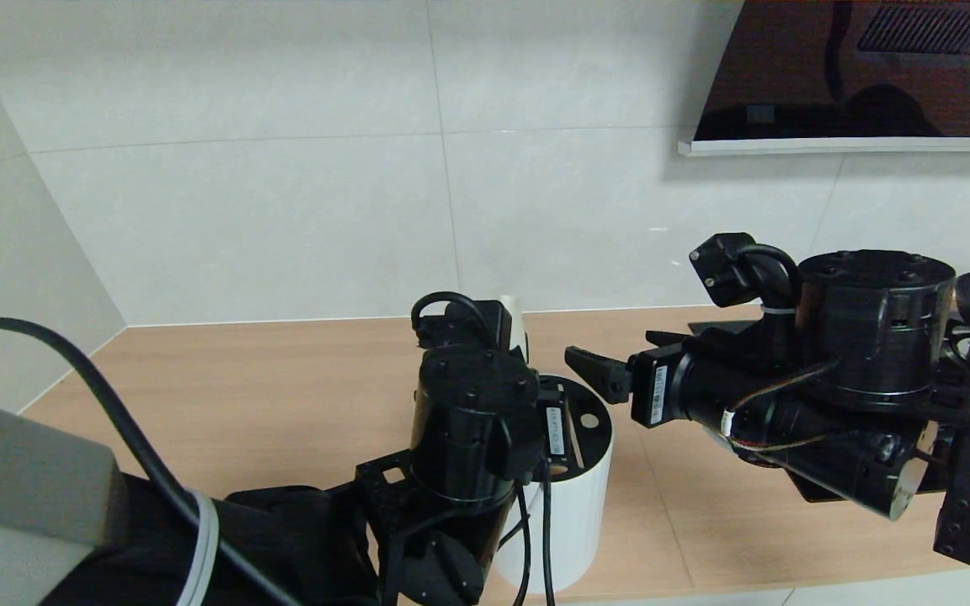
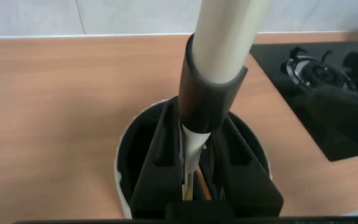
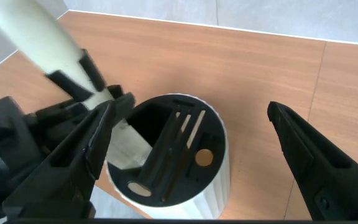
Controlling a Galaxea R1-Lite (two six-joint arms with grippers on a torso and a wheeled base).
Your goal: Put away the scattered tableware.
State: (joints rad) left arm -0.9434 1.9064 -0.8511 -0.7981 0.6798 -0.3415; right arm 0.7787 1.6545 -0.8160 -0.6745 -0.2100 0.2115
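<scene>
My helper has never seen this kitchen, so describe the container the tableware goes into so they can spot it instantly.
On the wooden countertop, left of the black hob, a white cylindrical utensil holder stands near the front edge. What sets it apart is its black slotted top, where the left end effector holds a white-handled utensil.

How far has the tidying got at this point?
Done: thin sticks stand in the holder. In hand: the left gripper clamps a white-handled utensil, its tip inside the holder. Left: release it; the open right gripper holds nothing.
</scene>
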